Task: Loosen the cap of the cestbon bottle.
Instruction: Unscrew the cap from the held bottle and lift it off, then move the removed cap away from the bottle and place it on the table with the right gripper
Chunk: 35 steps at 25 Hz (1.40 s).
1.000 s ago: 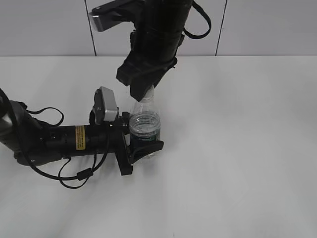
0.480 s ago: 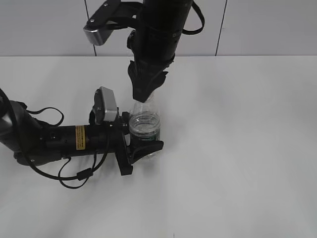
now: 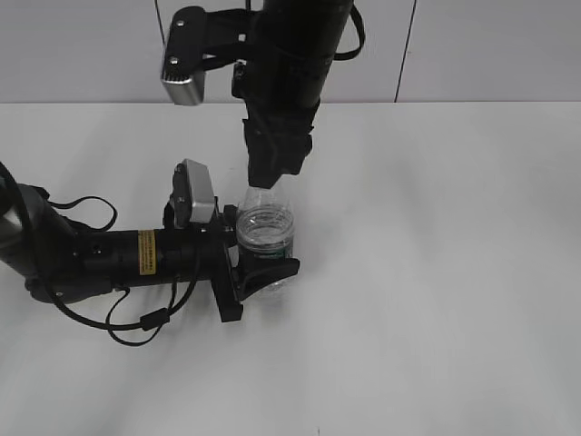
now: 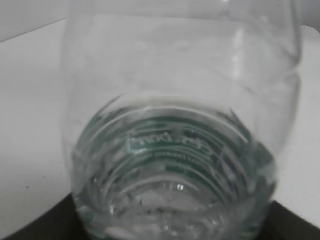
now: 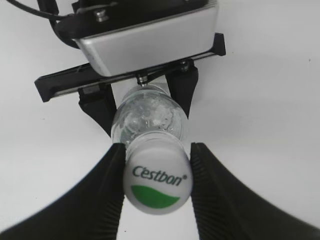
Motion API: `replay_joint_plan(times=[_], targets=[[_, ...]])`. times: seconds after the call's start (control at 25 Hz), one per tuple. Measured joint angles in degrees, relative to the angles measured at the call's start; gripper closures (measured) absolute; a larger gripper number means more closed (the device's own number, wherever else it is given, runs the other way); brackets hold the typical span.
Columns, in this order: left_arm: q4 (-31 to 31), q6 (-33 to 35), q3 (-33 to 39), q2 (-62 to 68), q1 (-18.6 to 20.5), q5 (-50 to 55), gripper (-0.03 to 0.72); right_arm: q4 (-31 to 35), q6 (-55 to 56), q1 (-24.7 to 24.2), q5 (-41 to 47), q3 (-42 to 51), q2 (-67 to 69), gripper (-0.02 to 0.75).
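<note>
Bottle position: the cestbon bottle [image 3: 266, 238] stands upright on the white table [image 3: 436, 272], a little left of centre in the exterior view, with a small amount of water in its base.
Left arm: the left gripper [image 3: 259, 263] lies low along the table and clamps the bottle's lower body at the green label band [image 4: 175, 145], one finger on each side, holding it steady.
Right arm: the right gripper [image 5: 156, 190] hangs straight down over the bottle's neck.
Cap: the cap [image 5: 157, 180], white with a green patch and the brand name on top, sits between the two dark fingers [image 5: 102, 192] of the right gripper, which press against its sides; it is pinched, not merely straddled.
Step in hand: judged to be the twist that breaks the cap free.
Doing it well: the right wrist should turn about the bottle's own upright axis, keeping the cap centred between the pads so it does not slip out sideways.
Support: the left grip needs to stay firm enough that the thin plastic body does not spin along.
Risk: squeezing the soft wall too hard could buckle it; side pull at the neck could tip the bottle.
</note>
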Motion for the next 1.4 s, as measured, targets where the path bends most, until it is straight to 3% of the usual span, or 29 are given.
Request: replay_joint_plan(times=[0.28,0.88,1.04,1.4], targets=[[0.2,-0.1,0.0,0.0,0.0,0.0,0.276,0.5,-6.9,0.0,0.1,0.0,0.0,0.441],[1.4,-0.1,0.0,0.0,0.0,-0.3,0.276,0.9,-6.8,0.7,0.1,0.1,-3.7,0.445],[1.4,-0.1,0.0,0.0,0.0,-0.3,0.276,-0.3,0.7,0.7,0.1,0.1,-5.6,0.445],[0.8,1.0,0.0,0.0,0.0,-0.3,0.277,-8.1,34.1,-0.1,0.1,0.1,-14.7,0.445]])
